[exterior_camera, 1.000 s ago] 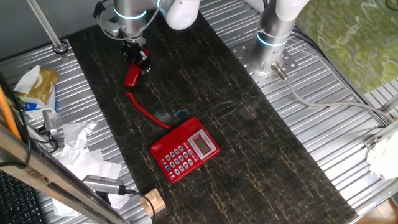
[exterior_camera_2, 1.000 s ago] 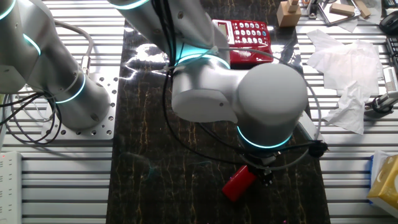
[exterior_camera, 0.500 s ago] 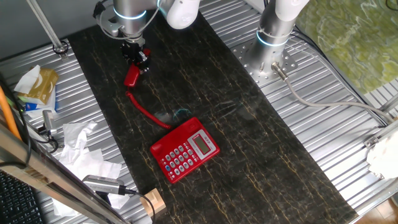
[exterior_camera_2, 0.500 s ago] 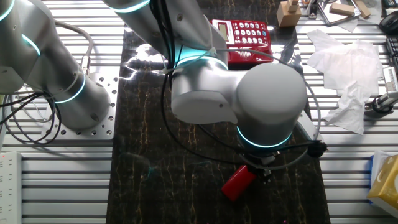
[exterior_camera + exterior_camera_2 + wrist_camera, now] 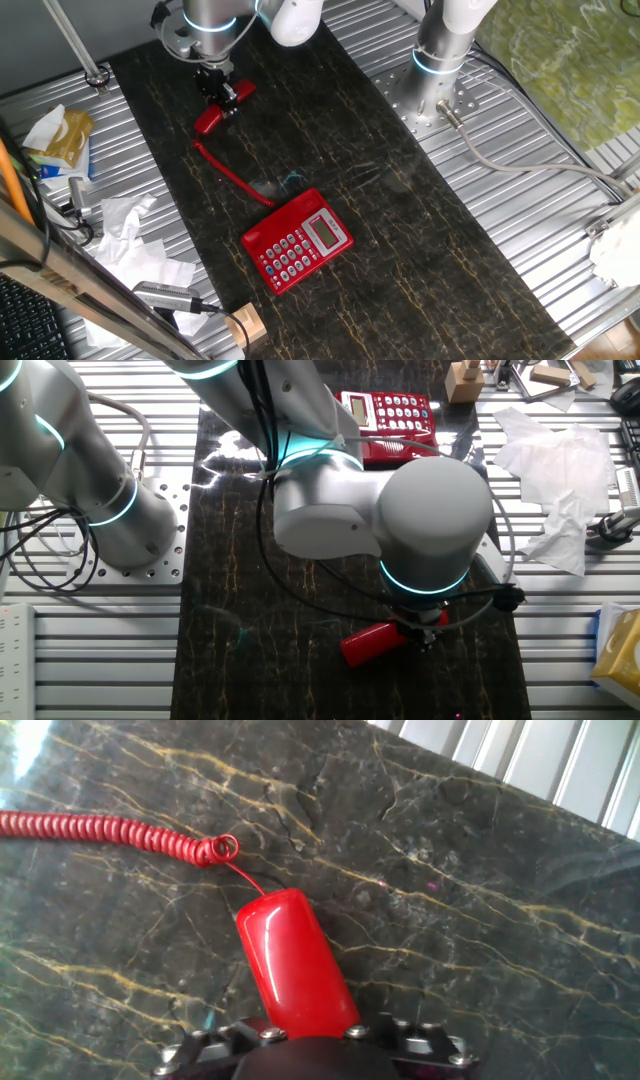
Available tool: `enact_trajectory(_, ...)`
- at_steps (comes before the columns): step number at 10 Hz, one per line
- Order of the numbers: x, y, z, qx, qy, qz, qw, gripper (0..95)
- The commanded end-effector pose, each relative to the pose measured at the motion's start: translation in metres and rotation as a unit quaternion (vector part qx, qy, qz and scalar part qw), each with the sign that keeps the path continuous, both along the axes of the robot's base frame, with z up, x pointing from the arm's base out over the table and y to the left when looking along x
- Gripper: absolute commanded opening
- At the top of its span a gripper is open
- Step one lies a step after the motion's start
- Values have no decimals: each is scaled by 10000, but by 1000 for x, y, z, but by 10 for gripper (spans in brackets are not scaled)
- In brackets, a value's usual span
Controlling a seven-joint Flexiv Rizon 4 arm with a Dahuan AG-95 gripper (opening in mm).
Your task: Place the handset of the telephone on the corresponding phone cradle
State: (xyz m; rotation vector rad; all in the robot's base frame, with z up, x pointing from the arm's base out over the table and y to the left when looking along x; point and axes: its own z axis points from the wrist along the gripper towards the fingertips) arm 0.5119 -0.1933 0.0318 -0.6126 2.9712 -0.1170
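My gripper (image 5: 222, 94) is shut on the red handset (image 5: 212, 117) and holds it above the dark marble table top at the far end. In the hand view the handset (image 5: 293, 965) runs forward from between the jaws. In the other fixed view the handset (image 5: 372, 642) shows below the arm. Its coiled red cord (image 5: 232, 176) trails to the red telephone (image 5: 297, 240), which lies near the middle of the table with its keypad and display up. The phone cradle (image 5: 278, 211) is the bare red strip along the telephone's far edge. The telephone also shows in the other fixed view (image 5: 392, 422).
A second robot base (image 5: 432, 85) stands on the right of the table. Crumpled white paper (image 5: 135, 240), a yellow packet (image 5: 62, 138) and a wooden block (image 5: 245, 325) lie off the left edge of the marble top (image 5: 420, 240).
The handset has turned in my gripper from nearly upright to more level, its free end swinging out sideways. The cord near it has shifted a little. The telephone has not moved.
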Motion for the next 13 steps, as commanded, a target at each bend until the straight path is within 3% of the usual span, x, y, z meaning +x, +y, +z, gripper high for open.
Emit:
enact_trajectory(1, 1, 1, 6, 50, 32, 0, 10000, 0)
enact_trajectory(5, 5, 0, 29, 149, 91, -48, 9998, 0)
enact_trajectory(7, 8, 0, 48, 228, 134, -268, 9993, 0)
enact_trajectory(9, 10, 1, 63, 260, 293, -624, 9973, 0)
enact_trajectory(13, 12, 10, 73, 341, 397, -1029, 9933, 0)
